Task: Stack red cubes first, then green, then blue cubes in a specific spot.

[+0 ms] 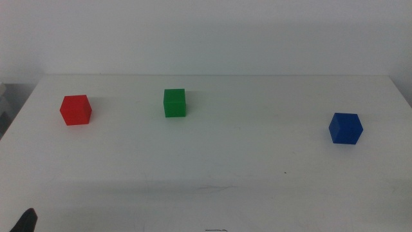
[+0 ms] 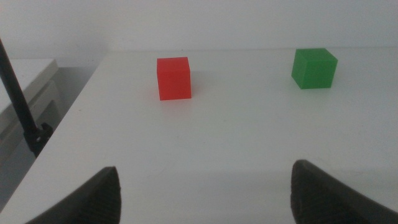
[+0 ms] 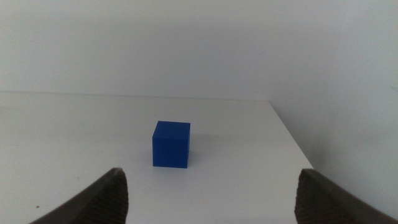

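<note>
A small bright red matte solid cube point(image 1: 76, 109), a small plain green matte solid cube point(image 1: 174, 103) and a small deep blue matte solid cube point(image 1: 346, 128) sit on the plain white matte tabletop point(image 1: 212, 161), which carries no pattern.

Light bright, even, diffuse; white table point(image 1: 212, 161) nearly washed out, blending into pale wall. Soft faint shadows beside red cube point(image 1: 76, 109), green cube point(image 1: 174, 103), blue cube point(image 1: 346, 127). Broad dim band across lower middle view. No hard glare. Wrist views: cubes fairly sharp, dark jaws at bottom edge blurred, out of focus. Slight overall softness.
</note>
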You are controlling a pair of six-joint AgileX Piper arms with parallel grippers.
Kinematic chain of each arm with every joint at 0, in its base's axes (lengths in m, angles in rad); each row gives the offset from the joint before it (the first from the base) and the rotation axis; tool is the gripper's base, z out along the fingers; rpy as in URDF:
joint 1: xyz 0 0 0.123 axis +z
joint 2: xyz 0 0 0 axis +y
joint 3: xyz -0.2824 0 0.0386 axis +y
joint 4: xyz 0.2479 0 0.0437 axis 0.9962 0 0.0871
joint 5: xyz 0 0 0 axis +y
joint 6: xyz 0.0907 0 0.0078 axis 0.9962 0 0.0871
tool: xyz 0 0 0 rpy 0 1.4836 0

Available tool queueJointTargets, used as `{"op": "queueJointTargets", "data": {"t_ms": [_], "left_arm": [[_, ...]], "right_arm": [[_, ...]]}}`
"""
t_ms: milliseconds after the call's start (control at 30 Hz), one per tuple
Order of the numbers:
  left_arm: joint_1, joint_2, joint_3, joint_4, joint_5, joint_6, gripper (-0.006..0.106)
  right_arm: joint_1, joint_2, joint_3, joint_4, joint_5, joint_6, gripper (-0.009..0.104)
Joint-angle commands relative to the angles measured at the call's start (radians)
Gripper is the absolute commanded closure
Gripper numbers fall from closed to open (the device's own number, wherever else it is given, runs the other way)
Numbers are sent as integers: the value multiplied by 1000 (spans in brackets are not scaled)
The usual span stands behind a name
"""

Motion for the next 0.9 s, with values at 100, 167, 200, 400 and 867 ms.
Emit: {"op": "queueJointTargets", "data": {"t_ms": [100, 167, 200, 400, 867], "left_arm": [[29, -21, -3, 2, -84, -4, 7], [34, -21, -3, 2, -82, -4, 7], [34, -21, -3, 2, -82, -4, 7], [34, 16, -39, -35, -88, -40, 7], [33, 511, -481, -34, -62, -39, 7]], "right_arm": [[-5, -22, -18, -8, -80, -10, 4], [-5, -22, -18, -8, -80, -10, 4], [-5, -22, -18, -8, -80, -10, 4], [-5, -22, -18, -8, -80, -10, 4], [-5, -22, -18, -8, -80, -10, 4]]}}
